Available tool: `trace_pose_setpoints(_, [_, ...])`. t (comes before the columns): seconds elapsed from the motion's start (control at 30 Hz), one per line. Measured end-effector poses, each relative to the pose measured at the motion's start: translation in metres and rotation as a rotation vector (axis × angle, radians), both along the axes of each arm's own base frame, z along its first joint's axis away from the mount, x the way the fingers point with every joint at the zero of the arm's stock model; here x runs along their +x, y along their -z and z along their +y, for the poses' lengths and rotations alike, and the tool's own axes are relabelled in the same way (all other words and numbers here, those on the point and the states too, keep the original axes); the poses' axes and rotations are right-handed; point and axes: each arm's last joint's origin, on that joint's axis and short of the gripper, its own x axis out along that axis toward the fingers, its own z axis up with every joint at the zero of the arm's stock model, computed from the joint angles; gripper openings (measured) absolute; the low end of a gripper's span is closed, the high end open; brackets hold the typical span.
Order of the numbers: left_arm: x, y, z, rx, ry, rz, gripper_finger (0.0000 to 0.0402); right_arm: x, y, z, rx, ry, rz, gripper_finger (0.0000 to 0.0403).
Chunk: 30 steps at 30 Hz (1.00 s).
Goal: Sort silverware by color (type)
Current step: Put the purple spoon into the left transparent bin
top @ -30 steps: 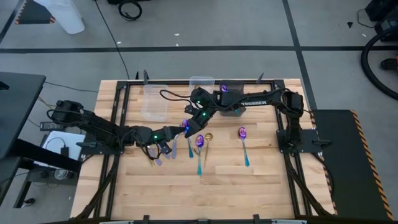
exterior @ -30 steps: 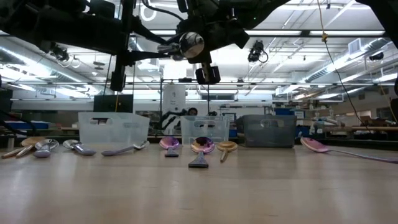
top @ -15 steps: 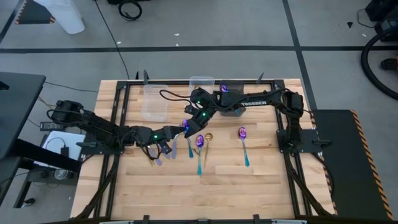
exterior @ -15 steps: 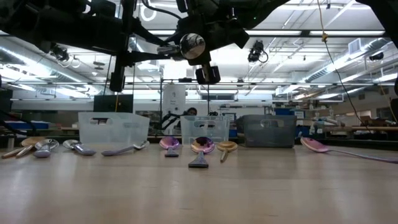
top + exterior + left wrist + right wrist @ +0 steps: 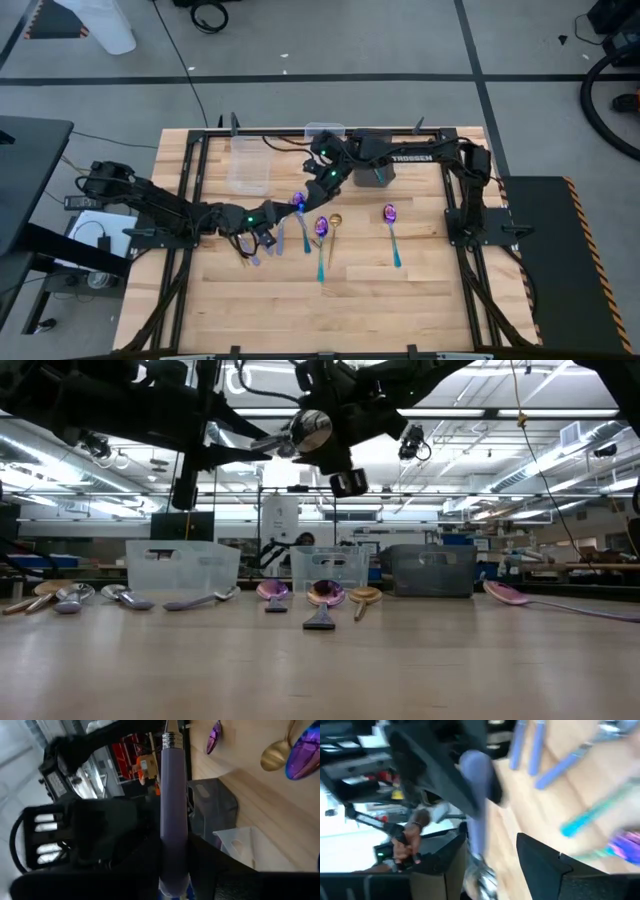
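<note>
High view: the left arm reaches from the desk's (image 5: 400, 300) left edge to its middle, where the left tool (image 5: 297, 203) hangs above the wood. The left wrist view shows that tool clamped on the lavender handle of one spoon (image 5: 173, 820), which runs straight out between the fingers. The right arm comes in from the right edge along the far side, and the right tool (image 5: 322, 178) sits just beyond the left one, its fingers (image 5: 540, 857) spread apart with the same spoon's blurred handle in the gap. More silverware lies on the desk: an iridescent spoon with a teal handle (image 5: 321, 245) near the middle, a gold spoon (image 5: 335, 233) just to its right, another iridescent spoon (image 5: 392, 235) farther right, and lavender-handled spoons (image 5: 280, 238) below the left tool. Across the far side stand a clear bin (image 5: 182, 565), a second clear bin (image 5: 330, 568) and a dark bin (image 5: 432, 570).
</note>
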Motion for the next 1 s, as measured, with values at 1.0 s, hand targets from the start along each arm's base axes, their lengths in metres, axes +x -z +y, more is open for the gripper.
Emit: trace_pose_setpoints(1.0, [-0.007,0.006,0.063,-1.198,-0.521,-0.697,0.0083,-0.105,-0.089,-0.045,-1.136,0.354,0.198,0.0183])
